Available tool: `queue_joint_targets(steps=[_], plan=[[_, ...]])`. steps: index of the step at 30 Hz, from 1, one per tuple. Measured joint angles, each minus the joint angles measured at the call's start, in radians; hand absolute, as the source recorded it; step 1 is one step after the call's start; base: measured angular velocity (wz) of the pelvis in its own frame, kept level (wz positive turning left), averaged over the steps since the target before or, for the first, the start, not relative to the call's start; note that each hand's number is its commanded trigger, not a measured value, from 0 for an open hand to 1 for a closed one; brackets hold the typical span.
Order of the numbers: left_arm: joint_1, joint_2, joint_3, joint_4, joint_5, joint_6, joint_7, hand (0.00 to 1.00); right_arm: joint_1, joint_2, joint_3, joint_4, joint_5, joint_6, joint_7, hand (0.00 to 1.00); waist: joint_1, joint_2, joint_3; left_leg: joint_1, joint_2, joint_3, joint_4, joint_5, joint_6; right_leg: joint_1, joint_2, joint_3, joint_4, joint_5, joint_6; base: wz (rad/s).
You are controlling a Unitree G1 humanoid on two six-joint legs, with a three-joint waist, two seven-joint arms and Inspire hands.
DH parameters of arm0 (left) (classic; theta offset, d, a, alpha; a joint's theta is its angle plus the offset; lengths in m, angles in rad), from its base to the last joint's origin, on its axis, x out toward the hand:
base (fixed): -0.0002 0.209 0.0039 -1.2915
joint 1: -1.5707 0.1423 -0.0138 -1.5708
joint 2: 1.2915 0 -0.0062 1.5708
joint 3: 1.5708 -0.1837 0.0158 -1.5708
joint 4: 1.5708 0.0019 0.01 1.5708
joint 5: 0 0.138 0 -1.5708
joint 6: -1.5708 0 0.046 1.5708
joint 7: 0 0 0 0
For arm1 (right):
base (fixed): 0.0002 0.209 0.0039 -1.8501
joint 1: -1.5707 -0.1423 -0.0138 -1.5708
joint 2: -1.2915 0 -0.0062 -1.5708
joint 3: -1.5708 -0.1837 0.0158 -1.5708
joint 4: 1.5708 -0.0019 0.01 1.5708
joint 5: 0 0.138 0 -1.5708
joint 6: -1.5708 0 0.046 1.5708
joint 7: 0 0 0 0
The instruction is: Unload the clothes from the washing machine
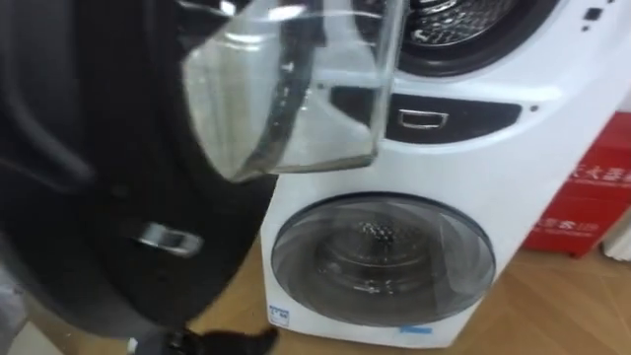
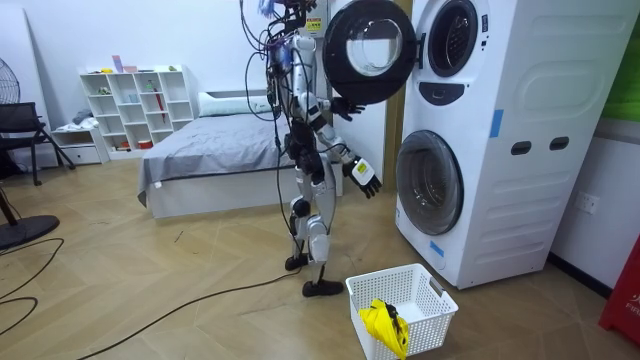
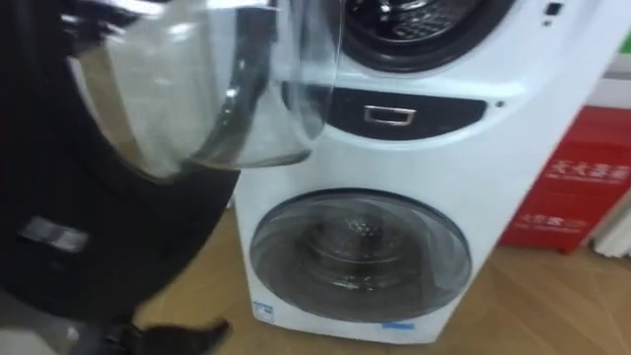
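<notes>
There are one washing machine (image 2: 520, 100) with one open door (image 2: 368, 50) and one shut door (image 2: 430, 182), one white basket (image 2: 432, 322), one yellow cloth (image 2: 384, 325) and one bed (image 2: 210, 150).

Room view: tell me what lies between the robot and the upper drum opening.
The open round door, swung out toward the robot; the room view shows it.

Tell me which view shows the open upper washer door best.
Room view: the whole round upper door shows, swung open. Both eye views sit close against it, catching its glass bowl and part of the dark frame, edges cropped.
</notes>
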Motion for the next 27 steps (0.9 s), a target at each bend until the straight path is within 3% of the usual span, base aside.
queue_joint_targets(steps=[4,8,15,20,23,27], plan=[[-0.001,0.0,-0.003,0.014,0.043,-0.026,-0.035,0.0,0.0,-0.001,-0.001,0.003,0.004,-0.001,-0.001,0.0,-0.003,0.006,-0.0054,0.017,0.009,0.029,-0.007,-0.003,-0.007,-0.009,0.012,0.016,0.0,-0.001,-0.003,-0.23],[-0.001,0.003,-0.031,0.031,0.067,-0.028,-0.053,0.0,-0.001,0.0,0.025,0.001,0.004,-0.003,-0.001,0.0,-0.015,0.017,-0.0113,0.034,0.016,0.046,-0.019,-0.007,-0.013,-0.002,0.021,0.018,-0.001,-0.001,-0.003,-0.13],[-0.019,0.004,-0.044,0.033,0.096,-0.049,-0.05,0.0,-0.007,0.003,0.036,-0.005,0.011,-0.035,0.001,0.0,-0.032,0.018,-0.0092,0.051,0.024,0.056,-0.022,-0.013,-0.021,0.005,0.029,0.014,-0.001,-0.009,-0.017,-0.05],[-0.144,0.0,-0.07,0.032,0.181,-0.072,-0.022,0.0,-0.027,0.011,0.04,0.024,0.001,-0.056,-0.001,0.0,-0.054,0.025,-0.004,0.052,0.024,0.057,-0.021,-0.013,-0.022,0.006,0.029,0.014,-0.001,-0.01,-0.017,0.0],[-0.225,-0.007,-0.103,0.039,0.274,-0.065,0.013,0.0,-0.03,0.016,0.073,0.025,0.005,-0.056,0.004,0.0,-0.068,0.029,0.0067,0.049,0.024,0.056,-0.021,-0.013,-0.022,0.003,0.029,0.016,-0.001,-0.01,-0.017,0.0],[-0.364,-0.013,-0.162,0.08,0.296,-0.035,0.018,0.0,-0.046,0.02,0.111,0.025,0.003,-0.056,0.009,0.0,-0.091,0.037,0.0117,0.046,0.023,0.057,-0.021,-0.014,-0.021,0.001,0.029,0.019,-0.003,-0.009,-0.018,0.0]])
